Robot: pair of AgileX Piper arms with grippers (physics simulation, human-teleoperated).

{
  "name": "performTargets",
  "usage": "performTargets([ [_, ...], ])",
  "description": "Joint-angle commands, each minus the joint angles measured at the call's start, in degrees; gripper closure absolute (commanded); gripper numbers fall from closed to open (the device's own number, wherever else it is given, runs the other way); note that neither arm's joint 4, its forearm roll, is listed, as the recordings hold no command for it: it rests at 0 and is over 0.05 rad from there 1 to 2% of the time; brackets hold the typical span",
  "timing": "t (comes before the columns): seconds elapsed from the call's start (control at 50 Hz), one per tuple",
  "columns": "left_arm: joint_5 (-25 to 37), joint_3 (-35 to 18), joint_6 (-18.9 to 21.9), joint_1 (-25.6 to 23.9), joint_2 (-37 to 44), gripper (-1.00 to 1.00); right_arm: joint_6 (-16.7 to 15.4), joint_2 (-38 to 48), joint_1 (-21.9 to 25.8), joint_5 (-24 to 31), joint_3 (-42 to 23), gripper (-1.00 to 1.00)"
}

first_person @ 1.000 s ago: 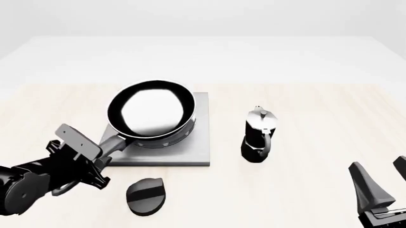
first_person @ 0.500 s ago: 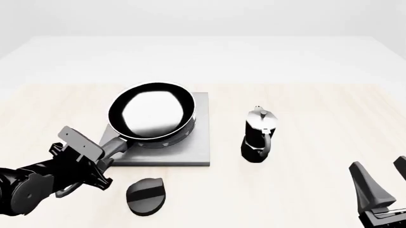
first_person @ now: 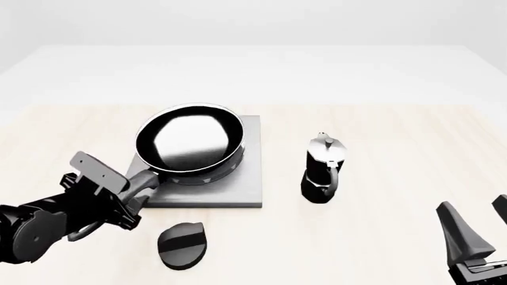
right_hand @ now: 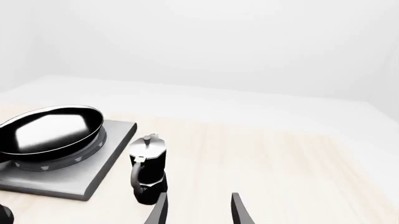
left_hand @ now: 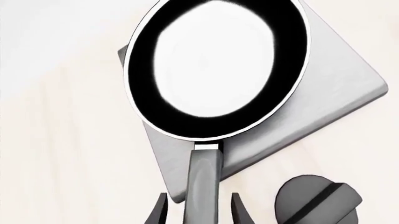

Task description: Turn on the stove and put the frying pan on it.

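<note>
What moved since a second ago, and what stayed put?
Very little moved. The left gripper dipped slightly along the frying pan handle, then came back up, its fingers on either side of the handle. The pan hardly shifted on the stove. The knob, the moka pot and the right gripper stayed as they were.

bright, even, sharp renders with almost no cast shadows, and white glare fills the frying pan [first_person: 190, 142].
</note>
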Motion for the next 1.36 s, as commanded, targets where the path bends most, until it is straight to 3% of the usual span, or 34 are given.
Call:
performTargets([
  [0.02,0.6,-0.6,-0.2,-0.2,-0.6,-1.00,0.0,0.0,-0.1,0.0,-0.1,-1.00],
  [0.54,19.4,-9.6,-3.0,-4.0,-19.4,-1.00,0.1,-0.1,-0.2,0.8,-2.1,-1.00],
  [0.66,21.3,-10.9,-3.6,-4.4,-21.2,-1.00,0.1,-0.1,-0.1,0.9,-2.3,-1.00],
  [0.8,26.6,-14.2,-6.1,-5.3,-27.4,-1.00,0.3,-0.1,0.1,1.7,-3.6,-1.00],
  [1.02,31.8,-14.3,-10.3,-7.4,-36.6,-1.00,0.5,-0.1,0.5,2.0,-4.7,-1.00],
  [1.2,35.2,-13.7,-11.1,-7.7,-42.7,-1.00,0.3,-0.1,0.8,3.0,-6.9,-1.00],
  [1.36,40.2,-12.3,-15.1,-7.9,-52.4,-1.00,0.2,-0.1,1.3,4.5,-9.7,-1.00],
])
